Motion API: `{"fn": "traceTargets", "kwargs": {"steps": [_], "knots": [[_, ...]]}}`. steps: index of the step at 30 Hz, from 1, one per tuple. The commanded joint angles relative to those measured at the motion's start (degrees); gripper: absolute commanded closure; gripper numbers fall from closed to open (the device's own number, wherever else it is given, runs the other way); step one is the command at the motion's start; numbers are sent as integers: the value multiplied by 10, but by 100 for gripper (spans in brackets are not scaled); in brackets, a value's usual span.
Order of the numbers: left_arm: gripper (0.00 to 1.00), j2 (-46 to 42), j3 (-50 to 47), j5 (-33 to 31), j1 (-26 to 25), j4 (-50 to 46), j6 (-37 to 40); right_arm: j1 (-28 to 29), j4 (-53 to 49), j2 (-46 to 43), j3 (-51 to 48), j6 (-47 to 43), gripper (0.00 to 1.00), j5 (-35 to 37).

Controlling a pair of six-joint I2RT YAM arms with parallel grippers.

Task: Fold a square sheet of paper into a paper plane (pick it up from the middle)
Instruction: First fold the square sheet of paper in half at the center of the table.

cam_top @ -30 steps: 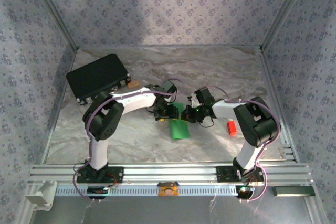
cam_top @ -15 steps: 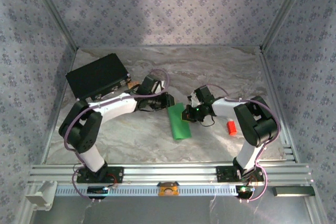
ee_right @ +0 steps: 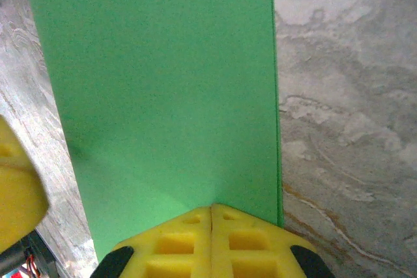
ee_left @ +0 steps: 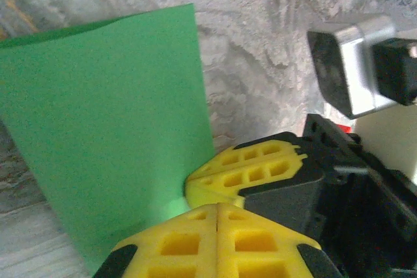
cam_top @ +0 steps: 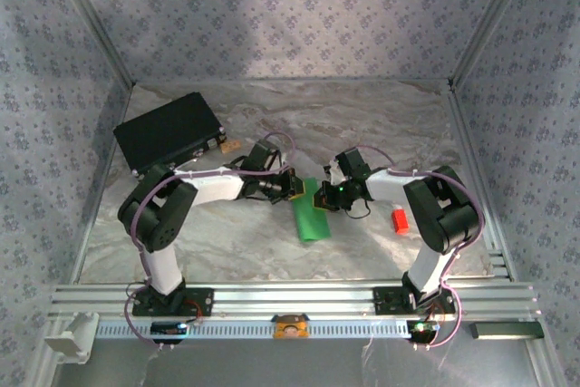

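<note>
Top external: right gripper (cam_top: pixel 325 195) pinching the square sheet of paper (cam_top: pixel 313 220), left gripper (cam_top: pixel 297 186) closed alongside.

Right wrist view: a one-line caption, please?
Closed yellow fingers pinch one edge of a folded bright green paper sheet against a marbled grey tabletop.

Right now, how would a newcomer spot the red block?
On the marbled table, look beside the right arm: the red block lies there, right of the green paper. It is small and red, unlike the flat paper and the big black case.
</note>
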Motion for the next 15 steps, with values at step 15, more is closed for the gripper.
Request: {"fn": "traceTargets", "kwargs": {"steps": [15], "knots": [[100,32,-31,-36,4,-52,45,2,-47,26,-38,11,100,71]]}}
